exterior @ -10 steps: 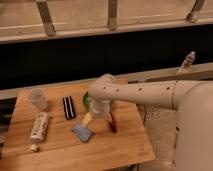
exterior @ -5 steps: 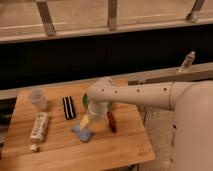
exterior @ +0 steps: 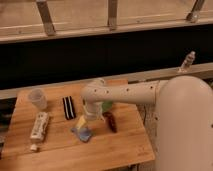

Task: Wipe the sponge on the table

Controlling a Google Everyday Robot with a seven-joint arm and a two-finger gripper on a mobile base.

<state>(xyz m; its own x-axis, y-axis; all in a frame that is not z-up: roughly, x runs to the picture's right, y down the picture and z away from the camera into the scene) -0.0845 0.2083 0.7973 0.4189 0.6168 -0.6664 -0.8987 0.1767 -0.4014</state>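
Table (exterior: 120,150), pale wood planks, filled the lower left of the frame. The white arm (exterior: 132,92) came in from the big rounded body at lower right, ran across to frame ctr, then bent down at the wrist.

Gripper (exterior: 81,124) pointed down, just left of ctr frame, directly over the sponge (exterior: 85,135). Its jaws were apart. A yellowish fingertip (exterior: 80,121) sat at the sponge's upper edge and looked to be touching it, but couldn't tell if anything was pinched.

The sponge was a small light-blue pad, lying flat on the table approx mid-board and a bit below frame ctr, w/ one corner toward the bottom edge.

Other items on the table:
- Green bowl (exterior: 107,105), just right of the wrist and mostly hidden behind the arm.
- Dark reddish oblong thing (exterior: 110,121), right of the sponge, near but apart from it.
- Black striped block (exterior: 68,107), up and left of the gripper.
- Clear cup (exterior: 37,99), upright near the table's upper-left corner.
- White tube (exterior: 39,125), below the cup, lying lengthwise, w/ a small white bit (exterior: 33,147) just past its lower end.

A bottle (exterior: 187,61) stood on the ledge in the upper right of the frame, well apart from the table.
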